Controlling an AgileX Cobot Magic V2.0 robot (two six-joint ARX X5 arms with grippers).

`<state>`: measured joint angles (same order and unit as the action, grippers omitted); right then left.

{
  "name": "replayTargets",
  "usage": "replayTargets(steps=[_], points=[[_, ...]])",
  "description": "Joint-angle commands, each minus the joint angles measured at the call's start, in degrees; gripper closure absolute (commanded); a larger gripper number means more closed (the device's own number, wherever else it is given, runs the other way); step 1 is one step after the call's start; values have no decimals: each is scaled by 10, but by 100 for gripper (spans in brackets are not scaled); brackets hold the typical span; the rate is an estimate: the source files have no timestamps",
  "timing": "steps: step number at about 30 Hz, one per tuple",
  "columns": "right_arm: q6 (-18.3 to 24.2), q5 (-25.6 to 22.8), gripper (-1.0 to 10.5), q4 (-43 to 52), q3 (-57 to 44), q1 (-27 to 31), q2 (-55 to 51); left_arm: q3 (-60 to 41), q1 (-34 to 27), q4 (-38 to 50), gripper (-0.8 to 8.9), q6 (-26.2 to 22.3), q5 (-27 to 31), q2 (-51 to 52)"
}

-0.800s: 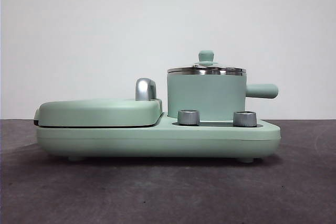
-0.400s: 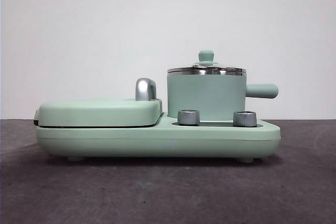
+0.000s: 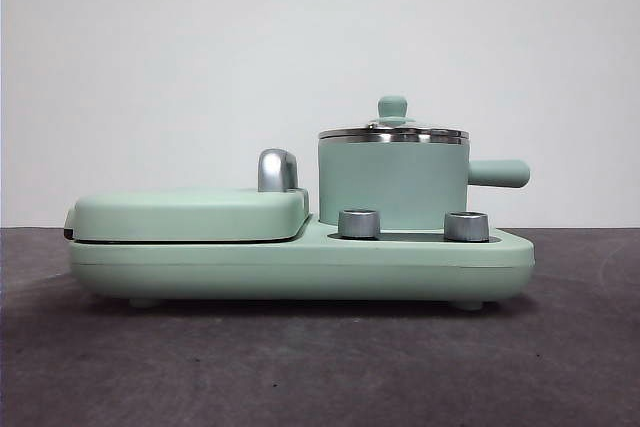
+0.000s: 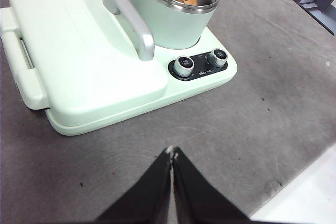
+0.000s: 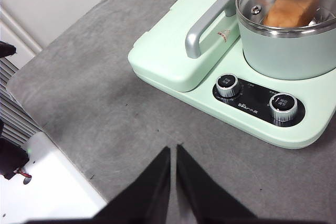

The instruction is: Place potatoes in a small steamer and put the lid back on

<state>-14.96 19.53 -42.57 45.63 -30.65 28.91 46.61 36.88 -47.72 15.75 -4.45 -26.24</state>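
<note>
Under the lid point(image 5: 278, 3): bread point(image 5: 292, 8) lies flat in steamer point(image 3: 393, 185) | both fingers pairs closed (empty)

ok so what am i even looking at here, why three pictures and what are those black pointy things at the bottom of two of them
It is one moment seen by three cameras on a two-armed robot at a table. One camera sits low and looks level across the gray table. The other two ride on the arms' wrists, so the black points are each arm's own pincers: the left gripper and the right gripper. Both are shut, hold nothing, and hang over bare table in front of the appliance.

On the table stands a mint-green cooker with two dials. On it sits the small steamer, closed by its glass lid. Through the glass you can see the bread inside. Beside it is a flat griddle cover.
</note>
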Motion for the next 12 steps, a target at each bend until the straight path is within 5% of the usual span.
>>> replayTargets(steps=[1, 8, 12], points=[[5, 0, 931, 6, 5, -3, 2, 5, 3, 7, 808, 1, 0, -2], [5, 0, 931, 6, 5, -3, 2, -22, -50, 17, 808, 0, 0, 23], [5, 0, 931, 6, 5, -3, 2, -112, -146, 120, 808, -25, 1, 86]])
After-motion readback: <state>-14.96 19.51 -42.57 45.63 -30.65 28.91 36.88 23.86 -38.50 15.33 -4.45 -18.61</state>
